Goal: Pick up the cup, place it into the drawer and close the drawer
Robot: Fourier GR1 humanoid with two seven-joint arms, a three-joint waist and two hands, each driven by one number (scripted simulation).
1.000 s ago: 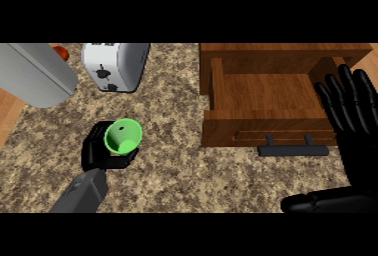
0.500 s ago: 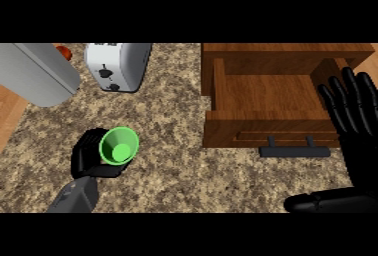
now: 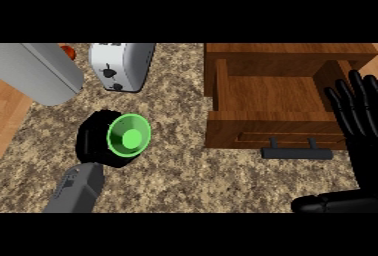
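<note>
A green cup (image 3: 129,136) sits in my left hand (image 3: 94,140), whose black fingers curl round its side; the cup's mouth faces up toward the view. The hand and cup hang over the granite counter (image 3: 184,175), left of the wooden drawer (image 3: 269,95). The drawer stands pulled out and open, with nothing inside and a dark handle (image 3: 297,151) on its front. My right hand (image 3: 356,117) rests open at the right edge, fingers straight and pointing up, beside the drawer's right wall.
A white toaster (image 3: 120,65) stands at the back of the counter. A large grey appliance (image 3: 37,70) fills the back left, with a small orange thing (image 3: 67,51) behind it. Wooden floor (image 3: 11,115) shows past the counter's left edge.
My left hand has tilted the cup so its mouth now faces the view and has shifted slightly right and back. The right hand has stayed still.
</note>
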